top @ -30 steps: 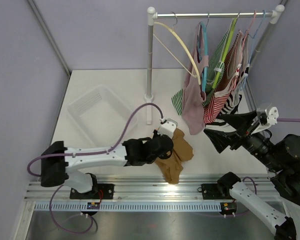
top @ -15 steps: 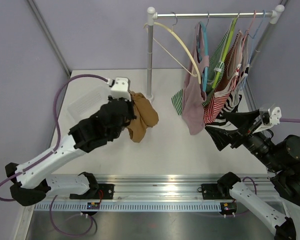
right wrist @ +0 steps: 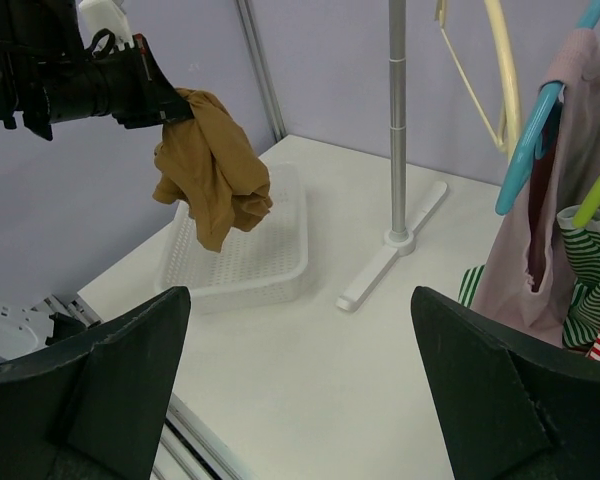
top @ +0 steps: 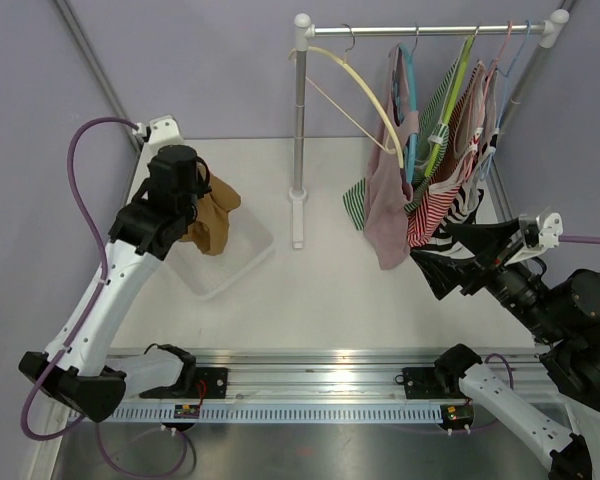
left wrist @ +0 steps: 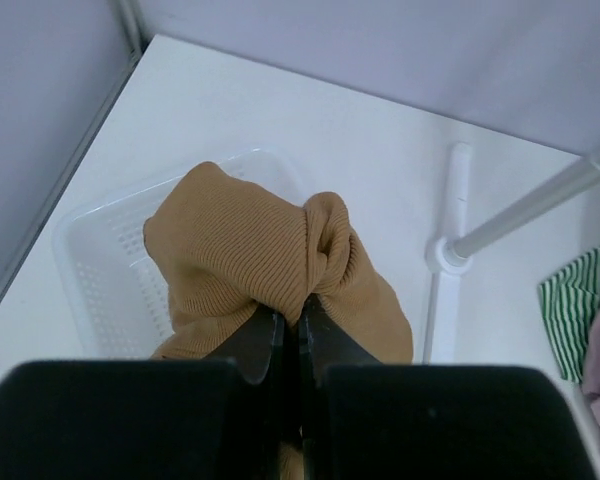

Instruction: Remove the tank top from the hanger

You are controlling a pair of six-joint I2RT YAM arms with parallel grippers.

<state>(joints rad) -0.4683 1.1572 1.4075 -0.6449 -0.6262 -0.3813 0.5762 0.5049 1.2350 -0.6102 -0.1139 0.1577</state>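
Tank top (left wrist: 270,260), tan ribbed knit, bunched into a lump and pinched at its upper fold by the left hand (left wrist: 288,318), fingers clamped tight on the cloth. Hanging free from that grip, clear of any hanger, above the white plastic basket (top: 235,268) at the far left of the surface (top: 360,310). Held high, most likely so that the dangling hem clears the basket rim before a drop.

Cream hanger (top: 365,90) bare and tilted on the rail (top: 420,30), close to the upright post (top: 300,120), presumably the one just stripped.

Judged nearly finished: garment already off, only the release into the basket not yet done. Next move probably an opening of the fingers. Some risk of cloth draping over the rim, given the loose, lopsided bundle.

Right hand (right wrist: 300,295) spread wide and grasping nothing, high at the right side, just beside the pink top (top: 385,215) and striped garments (top: 432,212) on their own hangers. Apparently parked out of the way, well apart from the basket.
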